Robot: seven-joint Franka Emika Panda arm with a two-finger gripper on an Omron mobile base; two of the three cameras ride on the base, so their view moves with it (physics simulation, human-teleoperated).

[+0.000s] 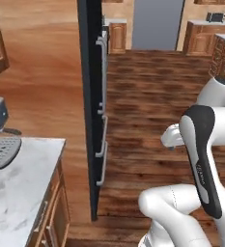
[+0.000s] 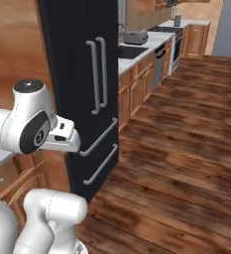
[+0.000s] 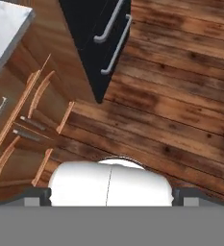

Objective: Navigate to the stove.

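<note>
Wood-plank flooring [image 2: 186, 149] runs open and bare ahead to the right. The gripper is apart; the arm is folded close over the base. Just left stands a black fridge [image 2: 82, 89], with a marble counter [image 1: 17, 193] beside it. Beyond the fridge, along that same counter run, the stove [image 2: 167, 31] sits far ahead, well apart, reachable down the open floor.

no readable text anywhere, small dark marking on the arm's black joint cover [image 1: 201, 170] too blurry to make out, fridge [image 2: 77, 59] beside it totally unbranded
</note>
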